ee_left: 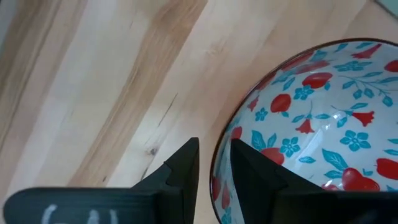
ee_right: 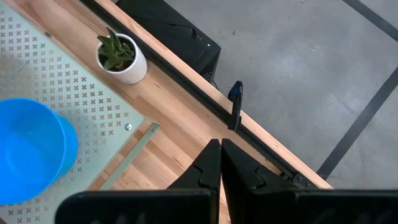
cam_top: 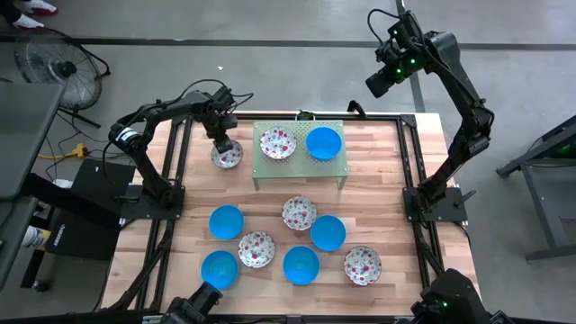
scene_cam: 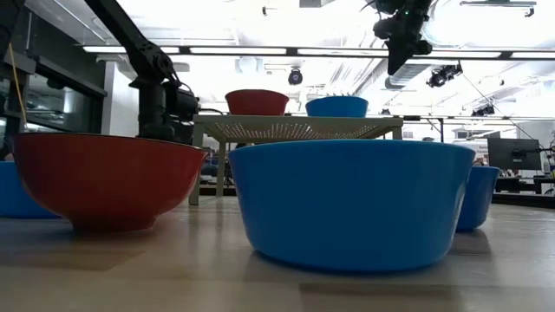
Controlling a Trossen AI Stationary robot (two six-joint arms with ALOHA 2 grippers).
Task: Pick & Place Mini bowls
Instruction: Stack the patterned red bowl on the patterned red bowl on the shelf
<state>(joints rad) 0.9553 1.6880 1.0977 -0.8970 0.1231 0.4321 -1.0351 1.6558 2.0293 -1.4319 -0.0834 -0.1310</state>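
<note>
I have the left gripper [cam_top: 222, 144] part-open astride the rim of a floral mini bowl [cam_top: 228, 156], just beside the green stand's [cam_top: 299, 164] left edge. On the stand sit a floral bowl [cam_top: 278, 143] and a blue bowl [cam_top: 324, 142]. Seven more bowls [cam_top: 301, 265] crowd the near table. My right gripper [cam_top: 376, 84] hangs closed, empty, above the far right corner.

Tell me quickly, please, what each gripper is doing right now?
Left gripper: part-open astride the rim of a floral bowl.
Right gripper: shut, holding nothing, raised beyond the table's far edge.
</note>
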